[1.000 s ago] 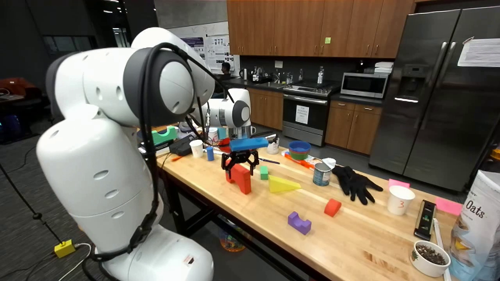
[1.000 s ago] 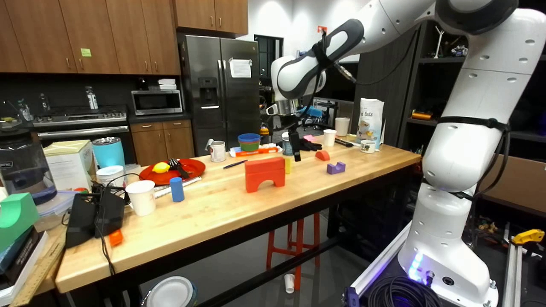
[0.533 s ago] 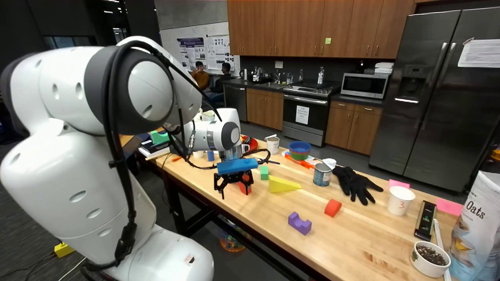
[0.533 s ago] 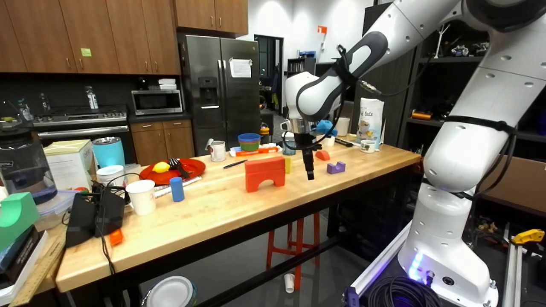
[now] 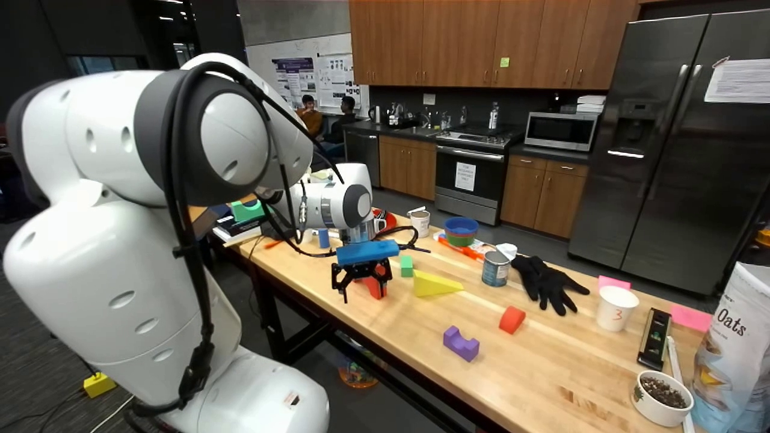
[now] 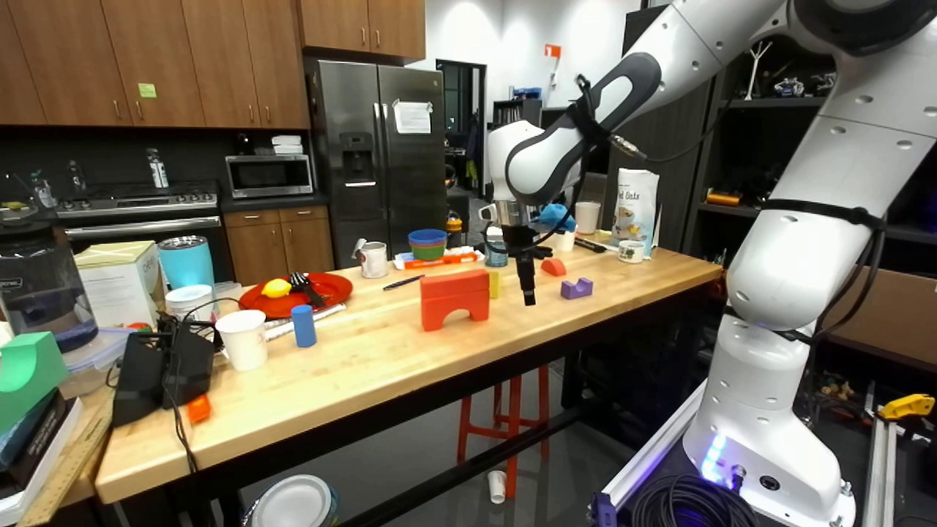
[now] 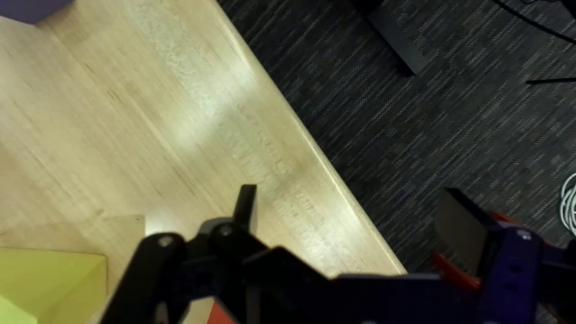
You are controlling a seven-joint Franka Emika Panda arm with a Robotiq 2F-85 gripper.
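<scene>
Wooden tabletop (image 5: 553, 361), jaws spread wide above, near red arch (image 6: 455, 301) and yellow wedge (image 5: 436, 284)

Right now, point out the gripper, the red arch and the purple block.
Gripper (image 7: 352, 211), wrist view: midway between its open fingertips.
Red arch (image 6: 455, 302), in an exterior view: the span just above its opening.
Purple block (image 5: 459, 348), in an exterior view: the body below its notch.
</scene>
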